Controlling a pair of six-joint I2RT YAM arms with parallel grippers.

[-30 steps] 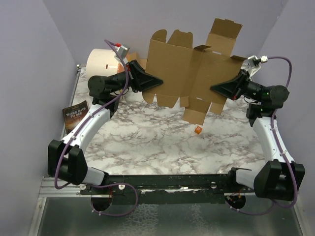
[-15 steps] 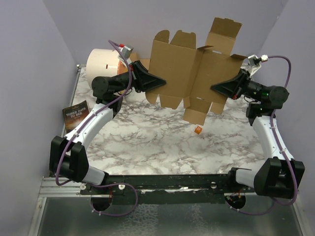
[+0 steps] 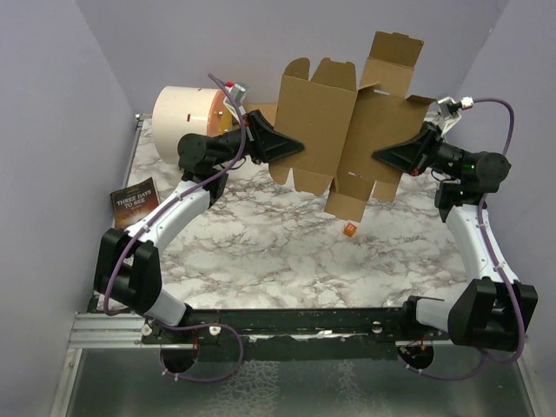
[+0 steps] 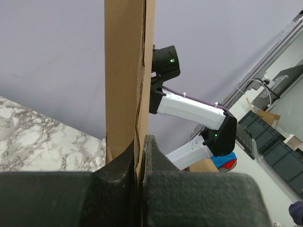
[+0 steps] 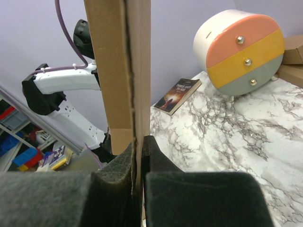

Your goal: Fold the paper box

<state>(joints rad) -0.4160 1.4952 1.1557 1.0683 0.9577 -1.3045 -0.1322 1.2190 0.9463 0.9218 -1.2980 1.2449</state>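
The paper box (image 3: pixel 334 126) is a flat brown die-cut sheet with many flaps, held up in the air above the far part of the marble table (image 3: pixel 287 252). Its middle bows toward the back. My left gripper (image 3: pixel 298 147) is shut on the sheet's left edge. My right gripper (image 3: pixel 376 156) is shut on its right edge. In the left wrist view the paper box (image 4: pixel 125 71) runs edge-on up from between my left gripper (image 4: pixel 139 146) fingers. In the right wrist view the paper box (image 5: pixel 120 61) stands edge-on the same way in my right gripper (image 5: pixel 137 146).
A round white drawer unit (image 3: pixel 187 109) with orange, yellow and grey drawer fronts (image 5: pixel 244 52) lies at the far left. A dark book (image 3: pixel 132 201) sits at the table's left edge. A small orange piece (image 3: pixel 349 230) lies under the sheet. Lilac walls close in on both sides.
My left gripper has moved right toward the other one, carrying the sheet's left edge with it. The sheet has narrowed and bowed at its middle. The right arm has stayed put.
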